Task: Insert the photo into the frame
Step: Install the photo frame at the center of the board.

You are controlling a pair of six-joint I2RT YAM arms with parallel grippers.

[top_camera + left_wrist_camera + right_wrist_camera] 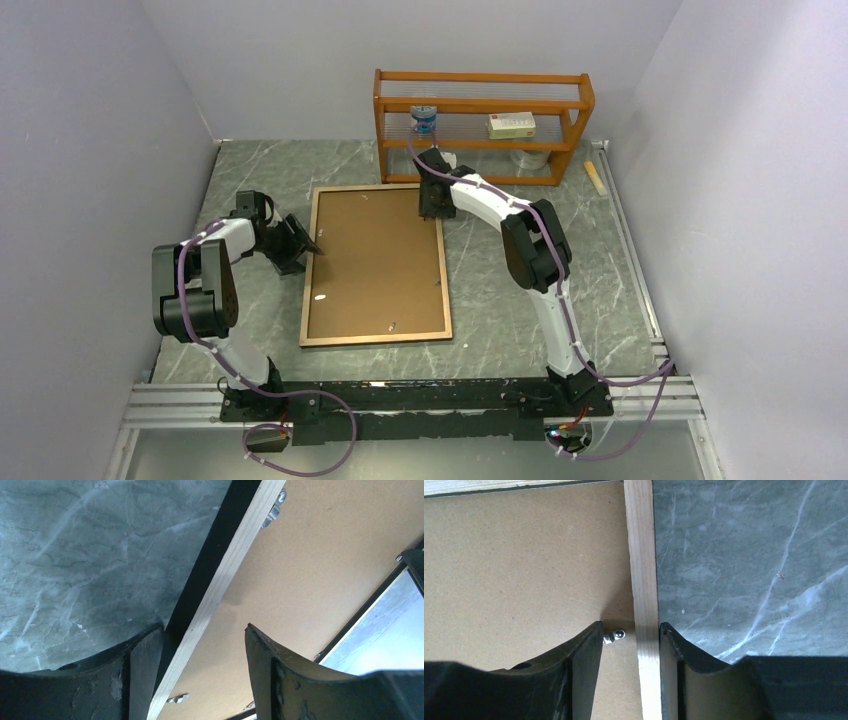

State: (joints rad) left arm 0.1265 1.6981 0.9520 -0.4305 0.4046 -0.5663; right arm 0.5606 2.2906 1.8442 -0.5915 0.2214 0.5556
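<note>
Frame (375, 341) lies flat on the tabletop (500, 330), wood side up, black face down. Brown backing (375, 260) sits inside it and fills the opening.

Photo: not in view from any camera. It may lie under the backing, but I cannot tell.

Progress, as a judgement: if the print is under the board, the loading is done and only the clips remain to be turned and the frame flipped. If it is not, the main step is still to do. The clip (614, 636) by the right rail lies wholly over the board, so the back looks unlocked there.

Left fingers (142, 675): spread, straddling the frame's left rail, one over the tabletop and one over the backing. They do not pinch it.

Right fingers (581, 665): spread, either side of the right rail near the far corner. The outer finger is close against the wood and the inner one stands apart from it, with the clip in that gap. Nothing is gripped.

Count:
- frame: one
- backing: one
- photo: none seen
- clips: one in the right wrist view, about five in the left wrist view; total uncertain
- arms: two
- rack (480, 77): one, behind the frame, holding one can (424, 119), one box (511, 124) and one clear tub (528, 158)
- pale stick (596, 180): one, at the far right edge
</note>
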